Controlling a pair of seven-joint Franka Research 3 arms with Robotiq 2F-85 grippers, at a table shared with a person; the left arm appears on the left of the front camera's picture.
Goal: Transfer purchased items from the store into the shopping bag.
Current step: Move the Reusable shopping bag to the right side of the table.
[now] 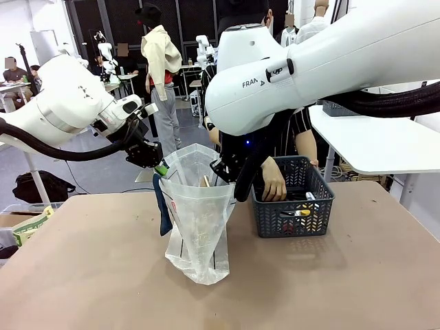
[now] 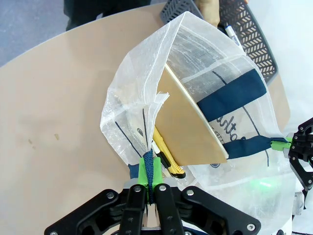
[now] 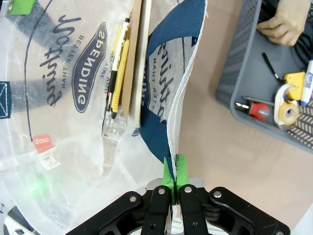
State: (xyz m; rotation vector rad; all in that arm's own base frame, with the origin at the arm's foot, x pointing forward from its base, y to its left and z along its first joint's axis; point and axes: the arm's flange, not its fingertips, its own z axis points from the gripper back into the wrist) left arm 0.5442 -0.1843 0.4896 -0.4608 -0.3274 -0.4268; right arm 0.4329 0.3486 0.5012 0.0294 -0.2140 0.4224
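Tan table point(image 1: 82, 275) in a busy lab, other benches behind. The shopping bag point(image 1: 199, 227) stands mid-table, w/ the basket point(image 1: 271, 223) just beside it on our right. Our left fingers point(image 2: 145, 171) are clenched on the bag's rim at a navy strap. Our right fingers point(image 3: 168, 176) are pinched shut on the opposite rim, so the mouth is stretched open btwn them. Inside the bag are a flat tan board point(image 2: 190, 127) and yellow-black pens point(image 3: 117, 73). The person's hand point(image 1: 273, 184) is down in the basket among the items point(image 1: 297, 212) (tape roll point(image 3: 286, 110), red-handled tool point(image 3: 257, 110), etc.). Step in hand, we judge, is holding the bag open for the next drop. To do it well we want rims level and apart, no slack, and no tugging hard enough to tear thin plastic or tip the bag.
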